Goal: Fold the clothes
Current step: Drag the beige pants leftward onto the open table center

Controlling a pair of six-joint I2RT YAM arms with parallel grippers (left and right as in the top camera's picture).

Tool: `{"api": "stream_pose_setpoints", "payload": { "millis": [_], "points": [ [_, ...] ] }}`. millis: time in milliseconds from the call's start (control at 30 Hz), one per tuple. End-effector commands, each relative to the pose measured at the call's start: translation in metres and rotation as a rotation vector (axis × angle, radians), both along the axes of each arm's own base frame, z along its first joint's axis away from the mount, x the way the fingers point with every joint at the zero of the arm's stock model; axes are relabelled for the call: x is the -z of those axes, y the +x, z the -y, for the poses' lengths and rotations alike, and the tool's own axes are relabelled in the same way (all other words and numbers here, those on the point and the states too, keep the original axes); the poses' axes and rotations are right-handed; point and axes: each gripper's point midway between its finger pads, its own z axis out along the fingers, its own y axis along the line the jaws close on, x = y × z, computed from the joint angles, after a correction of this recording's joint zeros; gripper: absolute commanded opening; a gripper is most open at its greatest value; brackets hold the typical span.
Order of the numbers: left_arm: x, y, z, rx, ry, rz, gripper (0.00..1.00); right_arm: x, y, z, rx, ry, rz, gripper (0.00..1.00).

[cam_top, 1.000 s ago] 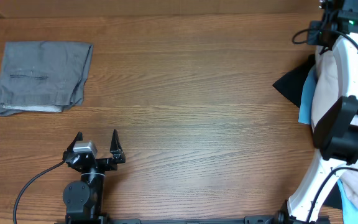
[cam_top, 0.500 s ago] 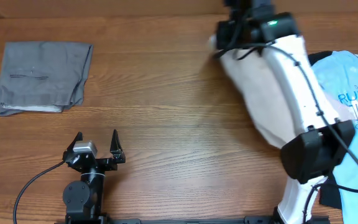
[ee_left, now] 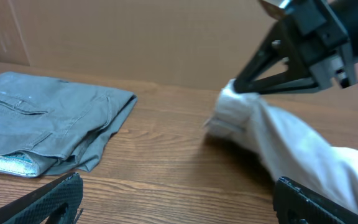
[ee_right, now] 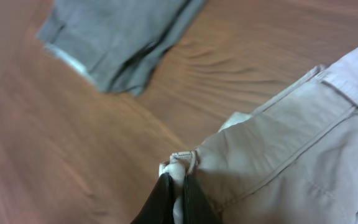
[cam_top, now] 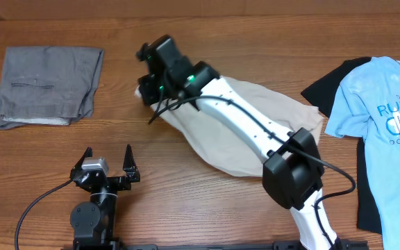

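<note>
The clothes, light beige trousers point(cam_top: 269, 104), lie stretched in a slant across the middle of the table. My right gripper point(cam_top: 146, 82) is shut on a bunched edge of them at their left end, and its arm reaches over the cloth. The right wrist view shows the black fingers point(ee_right: 165, 196) pinching a wad of beige fabric point(ee_right: 291, 137). My left gripper point(cam_top: 107, 151) stands open near the front edge, apart from the cloth, with bare wood between its fingers point(ee_left: 48, 199). Seen from the left wrist, the trousers point(ee_left: 278, 137) hang from the right gripper point(ee_left: 244, 84).
Folded grey trousers point(cam_top: 47, 87) lie at the back left, also seen in the left wrist view point(ee_left: 48, 130). A light blue printed T-shirt point(cam_top: 380, 118) lies over a black garment point(cam_top: 325, 87) at the right edge.
My right arm has swung from the far right to the left, dragging the beige trousers to the table's middle and uncovering the blue T-shirt. The left gripper has not moved.
</note>
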Motion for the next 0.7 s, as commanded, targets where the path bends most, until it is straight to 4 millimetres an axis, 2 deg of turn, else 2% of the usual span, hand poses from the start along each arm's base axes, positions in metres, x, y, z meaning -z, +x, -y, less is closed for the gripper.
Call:
{"api": "stream_pose_setpoints", "payload": {
  "millis": [0, 133, 200, 233, 267, 300, 367, 467, 533, 633, 667],
  "points": [
    [0.0, 0.0, -0.001, -0.006, 0.02, 0.007, 1.0, -0.024, -0.006, -0.012, -0.013, 0.061, 0.025, 0.04],
    [0.0, 0.0, -0.001, -0.006, 0.02, 0.007, 1.0, -0.03, -0.008, -0.019, -0.036, 0.092, 0.031, 0.06],
    [0.0, 0.0, -0.001, -0.006, 0.02, 0.007, 1.0, -0.038, -0.007, -0.018, -0.052, 0.122, 0.019, 0.17],
    [0.0, 0.0, -0.001, -0.006, 0.02, 0.007, 1.0, -0.045, -0.007, -0.017, -0.068, 0.147, 0.008, 0.26],
    [0.0, 0.0, -0.001, -0.006, 0.02, 0.007, 1.0, -0.05, -0.007, -0.015, -0.082, 0.169, -0.004, 0.42],
    [0.0, 0.0, -0.001, -0.006, 0.02, 0.007, 1.0, -0.056, -0.007, -0.012, -0.094, 0.19, -0.014, 0.49],
    [0.0, 0.0, -0.001, -0.006, 0.02, 0.007, 1.0, -0.063, -0.004, 0.0, -0.088, 0.2, -0.033, 0.54],
    [0.0, 0.0, -0.001, -0.006, 0.02, 0.007, 1.0, -0.065, 0.004, 0.032, -0.041, 0.157, -0.063, 0.57],
    [0.0, 0.0, -0.001, -0.006, 0.02, 0.007, 1.0, -0.061, 0.012, 0.065, 0.031, 0.105, -0.104, 0.57],
    [0.0, 0.0, -0.001, -0.006, 0.02, 0.007, 1.0, -0.049, 0.022, 0.124, 0.166, -0.006, -0.183, 0.57],
    [0.0, 0.0, -0.001, -0.006, 0.02, 0.007, 1.0, -0.041, 0.024, 0.155, 0.234, -0.065, -0.226, 0.54]
  ]
}}
